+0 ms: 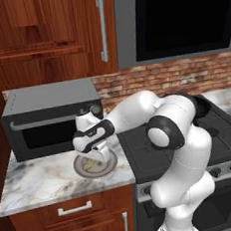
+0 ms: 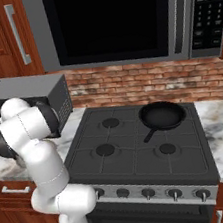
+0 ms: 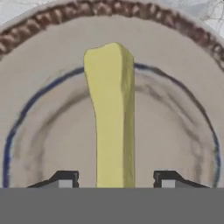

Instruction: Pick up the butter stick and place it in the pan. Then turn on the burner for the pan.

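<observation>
In the hand view, the claw (image 3: 113, 180) is sitting at the bottom of the frame with its two dark fingertips (image 3: 65, 179) standing apart on either side of the butter stick (image 3: 111, 113). A gap is showing between each tip and the bar, so the claw is spread around the butter without visibly touching it; whether it is gripping cannot be told. The butter stick is running up the centre of the frame, lying on a round grey-beige plate (image 3: 43, 113) with a blue ring and a brown braided rim.

In the left base view, the white arm is reaching from the lower right toward the centre left, with the hand pointing down over the plate (image 1: 110, 164). A sliver of the butter stick (image 1: 90, 164) is showing just under the hand. The plate is resting on the marble surface (image 1: 39, 182), left of centre in the frame, just in front of a dark toaster oven (image 1: 50, 119) and just beside the left edge of the stove (image 1: 141, 157).

In the right base view, the arm is bending at the left of the frame, and the stove (image 2: 134, 145) is occupying the centre. The pan (image 2: 160, 115) is sitting on the rear right burner, right of centre, with its handle pointing toward the lower left. A row of knobs (image 2: 146, 193) is lining the stove's front edge. A brick wall and a microwave (image 2: 115, 19) are standing farther up the frame.
</observation>
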You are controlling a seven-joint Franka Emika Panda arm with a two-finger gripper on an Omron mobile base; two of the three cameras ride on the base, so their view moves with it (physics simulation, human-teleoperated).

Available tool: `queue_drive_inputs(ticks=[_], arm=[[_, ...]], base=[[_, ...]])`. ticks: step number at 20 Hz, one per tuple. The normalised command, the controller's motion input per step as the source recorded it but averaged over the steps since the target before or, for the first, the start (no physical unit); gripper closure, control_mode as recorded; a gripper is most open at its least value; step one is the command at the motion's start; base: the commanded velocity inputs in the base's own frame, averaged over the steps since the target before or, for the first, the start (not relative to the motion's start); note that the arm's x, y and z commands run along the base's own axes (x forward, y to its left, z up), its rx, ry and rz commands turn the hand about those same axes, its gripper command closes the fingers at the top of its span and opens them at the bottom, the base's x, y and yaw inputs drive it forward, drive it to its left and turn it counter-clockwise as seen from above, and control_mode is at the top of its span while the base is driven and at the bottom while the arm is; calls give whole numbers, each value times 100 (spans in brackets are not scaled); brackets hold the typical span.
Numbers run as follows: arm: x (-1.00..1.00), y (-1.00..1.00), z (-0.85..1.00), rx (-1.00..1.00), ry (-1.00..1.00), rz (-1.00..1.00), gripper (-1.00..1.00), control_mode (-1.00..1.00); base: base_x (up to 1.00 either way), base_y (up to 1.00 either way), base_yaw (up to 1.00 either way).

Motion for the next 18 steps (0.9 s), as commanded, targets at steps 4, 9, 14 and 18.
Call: queue_drive_inputs(ticks=[4,9,14,18], arm=[[-13,0,-5,0,-5,0,100,-100],[-49,-16,2,0,-20,0,100,-100],[-46,-33,39,1,-19,0,100,-100],[-31,-45,72,1,-13,0,100,-100]], base=[[0,0,0],[0,0,0],[0,0,0],[0,0,0]])
